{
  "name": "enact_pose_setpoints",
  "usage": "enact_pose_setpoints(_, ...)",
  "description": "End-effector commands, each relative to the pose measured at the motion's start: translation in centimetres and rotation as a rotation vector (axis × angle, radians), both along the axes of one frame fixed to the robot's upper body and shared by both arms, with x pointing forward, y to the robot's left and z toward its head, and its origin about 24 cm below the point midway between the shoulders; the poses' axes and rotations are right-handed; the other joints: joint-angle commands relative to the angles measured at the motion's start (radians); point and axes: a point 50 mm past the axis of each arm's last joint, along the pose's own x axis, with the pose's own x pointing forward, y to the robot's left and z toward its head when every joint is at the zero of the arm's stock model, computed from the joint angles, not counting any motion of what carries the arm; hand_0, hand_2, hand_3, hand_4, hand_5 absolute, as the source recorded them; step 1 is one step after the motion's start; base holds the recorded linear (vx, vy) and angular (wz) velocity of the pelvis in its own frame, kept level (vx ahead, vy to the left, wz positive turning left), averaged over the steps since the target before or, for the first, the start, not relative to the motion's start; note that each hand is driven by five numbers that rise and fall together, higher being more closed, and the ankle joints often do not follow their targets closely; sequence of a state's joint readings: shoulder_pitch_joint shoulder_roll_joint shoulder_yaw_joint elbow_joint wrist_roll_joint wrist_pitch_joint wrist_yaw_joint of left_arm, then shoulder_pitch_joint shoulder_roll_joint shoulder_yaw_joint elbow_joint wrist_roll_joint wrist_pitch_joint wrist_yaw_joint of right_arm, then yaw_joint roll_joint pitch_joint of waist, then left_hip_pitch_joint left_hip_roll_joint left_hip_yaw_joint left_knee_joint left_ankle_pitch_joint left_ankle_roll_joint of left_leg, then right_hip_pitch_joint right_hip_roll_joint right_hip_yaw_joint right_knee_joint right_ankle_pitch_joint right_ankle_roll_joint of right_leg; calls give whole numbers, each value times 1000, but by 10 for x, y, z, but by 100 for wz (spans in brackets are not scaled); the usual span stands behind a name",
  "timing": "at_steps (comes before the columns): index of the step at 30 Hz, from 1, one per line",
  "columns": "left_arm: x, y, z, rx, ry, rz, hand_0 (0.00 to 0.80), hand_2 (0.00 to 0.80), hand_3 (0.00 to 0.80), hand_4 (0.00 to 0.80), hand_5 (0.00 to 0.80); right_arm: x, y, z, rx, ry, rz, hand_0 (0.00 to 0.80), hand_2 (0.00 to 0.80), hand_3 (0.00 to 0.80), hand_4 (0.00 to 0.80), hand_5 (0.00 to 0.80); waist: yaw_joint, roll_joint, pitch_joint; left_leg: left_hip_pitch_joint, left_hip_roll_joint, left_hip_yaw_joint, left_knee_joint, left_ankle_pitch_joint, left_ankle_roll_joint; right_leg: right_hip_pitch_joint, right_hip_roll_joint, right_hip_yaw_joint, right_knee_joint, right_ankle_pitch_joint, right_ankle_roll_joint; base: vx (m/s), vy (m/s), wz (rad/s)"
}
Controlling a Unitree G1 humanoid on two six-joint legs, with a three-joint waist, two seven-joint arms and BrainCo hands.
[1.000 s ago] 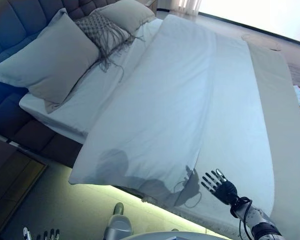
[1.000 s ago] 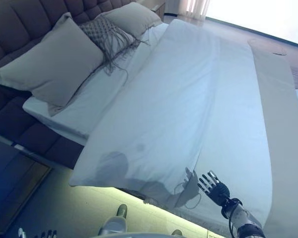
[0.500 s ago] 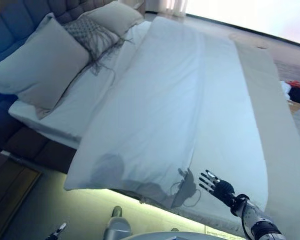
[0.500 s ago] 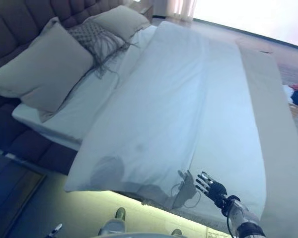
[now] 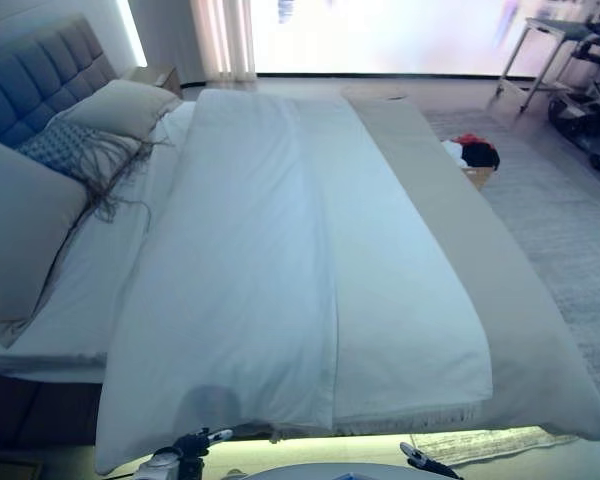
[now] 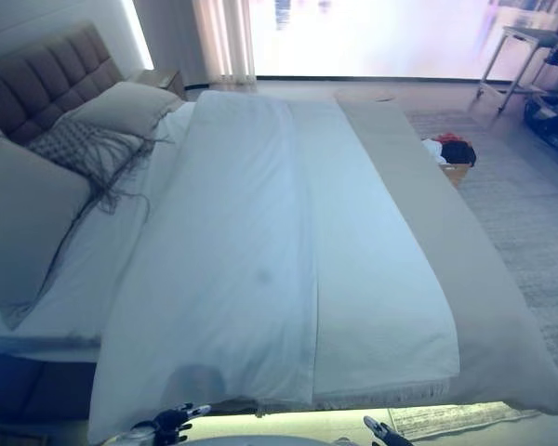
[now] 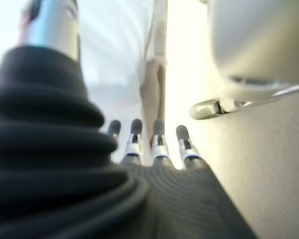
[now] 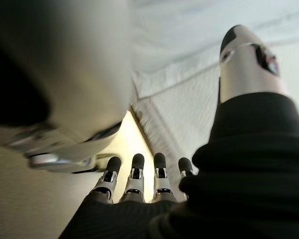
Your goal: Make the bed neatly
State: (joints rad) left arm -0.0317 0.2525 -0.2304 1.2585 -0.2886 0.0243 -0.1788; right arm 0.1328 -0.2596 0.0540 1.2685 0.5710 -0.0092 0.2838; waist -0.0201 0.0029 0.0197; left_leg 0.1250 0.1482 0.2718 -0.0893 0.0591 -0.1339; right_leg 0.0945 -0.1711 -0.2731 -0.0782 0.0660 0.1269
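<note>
— Is the white duvet (image 5: 280, 260) lying flat?
— Yes, it's covering the bed (image 5: 540, 330), pillows (image 5: 25, 240) sitting far left by the headboard.
— And the hands?
— The left robot hand (image 5: 192, 443) and right robot hand (image 5: 420, 461) are hanging off the near edge, fingers straight, holding nothing.
</note>
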Motion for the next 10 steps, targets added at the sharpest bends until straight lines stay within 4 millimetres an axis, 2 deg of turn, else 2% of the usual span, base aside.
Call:
enact_pose_setpoints(1, 12, 1, 2, 3, 31, -24, 0, 0, 0, 0, 0, 32, 3, 1, -13, -43, 32, 0, 0, 0, 0, 0, -14, -11, 36, 16, -1, -3, 2, -63, 40, -19, -53, -4, -9, 41, 45, 50, -30, -19)
enact_pose_setpoints(6, 2, -17, -4, -55, 74, -59, 0, 0, 0, 0, 0, 47, 10, 3, -2, -95, 59, 0, 0, 0, 0, 0, -23, -12, 35, 36, 8, 8, 2, -61, 38, -3, -39, 13, -9, 33, 34, 55, -47, -16)
enact_pose_setpoints(10, -2, -23, -6, -62, 82, -44, 0, 0, 0, 0, 0, 52, 14, 3, 4, -109, 82, 0, 0, 0, 0, 0, -17, -12, 28, 42, 12, 7, 2, -62, 37, 7, -36, 11, -9, 26, 32, 45, -22, -8)
